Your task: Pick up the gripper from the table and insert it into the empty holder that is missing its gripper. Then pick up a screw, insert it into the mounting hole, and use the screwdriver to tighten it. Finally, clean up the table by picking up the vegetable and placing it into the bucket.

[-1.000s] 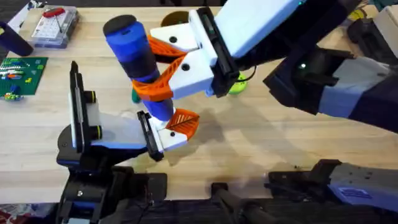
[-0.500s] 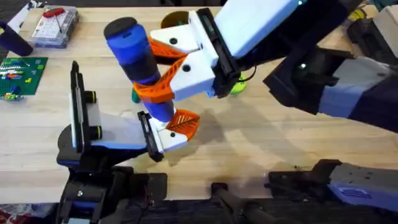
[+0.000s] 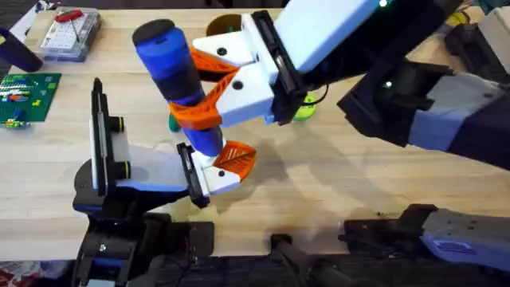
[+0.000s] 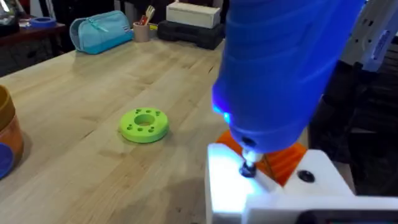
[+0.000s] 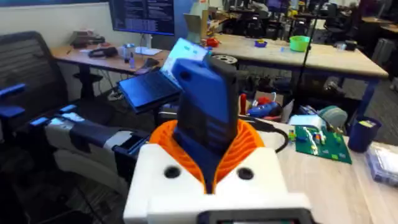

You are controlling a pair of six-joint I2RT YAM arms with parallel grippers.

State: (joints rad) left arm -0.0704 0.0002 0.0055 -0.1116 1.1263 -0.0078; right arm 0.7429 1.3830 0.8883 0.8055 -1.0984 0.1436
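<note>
Blue screwdriver (image 3: pixel 177 80) gripped upright by the right gripper (image 3: pixel 209 96) over the wooden surface (image 3: pixel 335 183).

The thick, smooth cylinder with its dark cap is clamped between orange ribbed pads (image 3: pixel 209 56); its metal tip (image 4: pixel 249 168) is set on a white part with orange ribbing held at the left gripper (image 3: pixel 227 163), whose jaws are shut. A lime-green holed disc (image 4: pixel 144 124) lies near, the orange, blue-banded bucket (image 4: pixel 7 134) well apart.
</note>
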